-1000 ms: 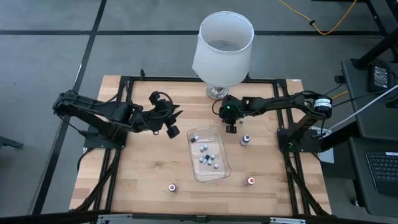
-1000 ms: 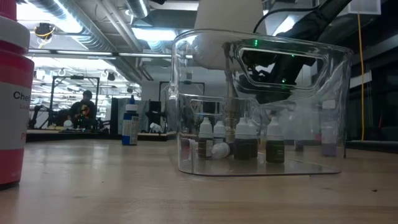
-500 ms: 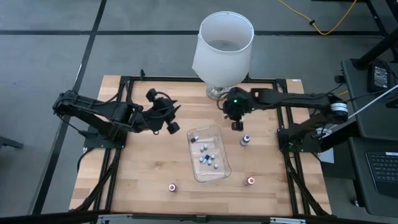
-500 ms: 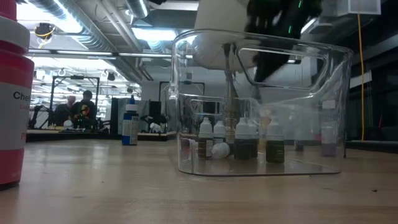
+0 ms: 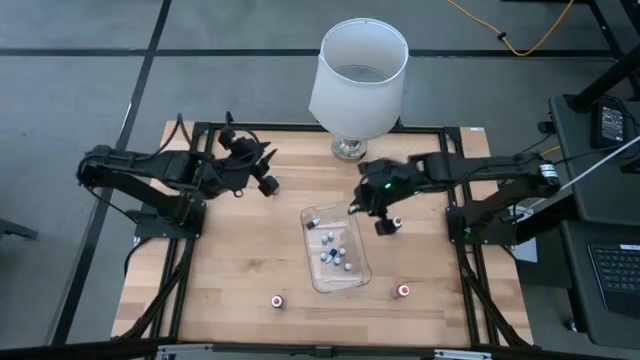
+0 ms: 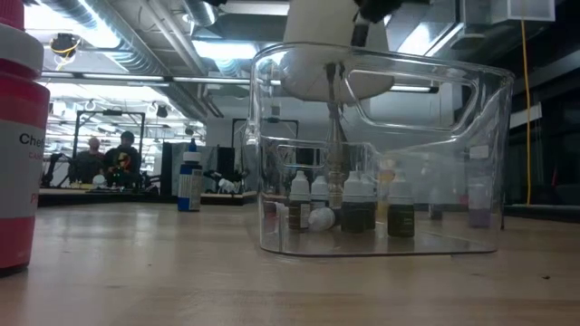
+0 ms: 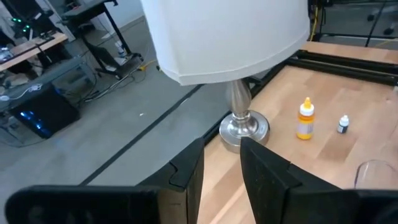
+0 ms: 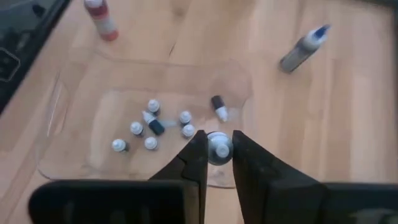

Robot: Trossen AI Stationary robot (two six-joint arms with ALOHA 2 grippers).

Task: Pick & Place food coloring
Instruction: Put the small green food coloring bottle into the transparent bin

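Bottle held: you have one white-capped food coloring bottle [image 8: 218,149] pinched between the right gripper's [image 8: 217,151] fingers, above the back right corner of the tray [image 8: 59,99].
Bottles in tray: you can count about seven small bottles [image 8: 151,124] lying loose on the tray floor; the low view shows several standing upright behind the clear wall [image 6: 349,203].
Bottles outside: a red-capped one [image 5: 403,291] and another [image 5: 276,300] sit on the table [image 5: 220,270] toward the front edge, apart from the tray [image 5: 338,247].
Right gripper: it hangs at the tray's right rim [image 5: 383,215], jaws narrow around that bottle.
Left gripper: it sits at the table's back left [image 5: 262,180], well apart from the tray, fingers [image 7: 186,171] narrowly parted and holding nothing.
Lamp: your white lamp [image 5: 358,80] stands at the back edge, with an orange-capped bottle [image 7: 305,118] near its base.
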